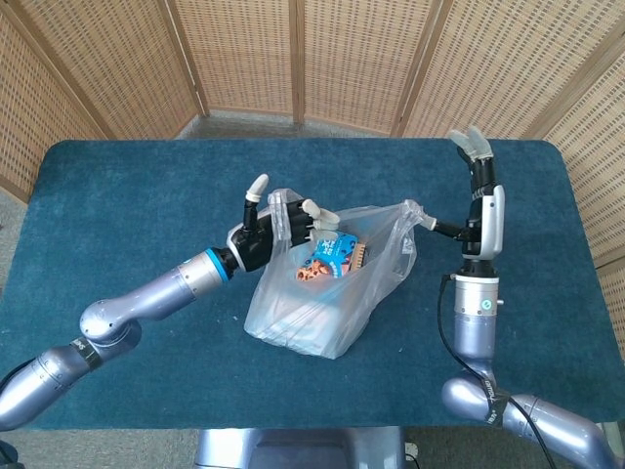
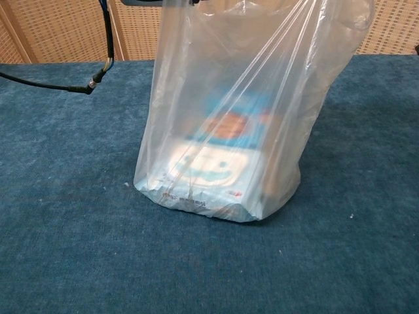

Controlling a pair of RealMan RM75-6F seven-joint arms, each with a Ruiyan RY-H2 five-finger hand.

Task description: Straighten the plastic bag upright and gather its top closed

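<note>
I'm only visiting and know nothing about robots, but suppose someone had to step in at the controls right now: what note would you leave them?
Left robot hand: has the plastic bag's left handle looped around its palm, held up over the opening.
Right robot hand: holds the bag's right handle hooked on its thumb, its other fingers pointing up.
Bag: stands upright on the blue table, stretched between the two hands, with boxed snacks inside.
Done: bag is upright.
Left: its top is open wide; likely bring both hands together to gather it closed.
</note>
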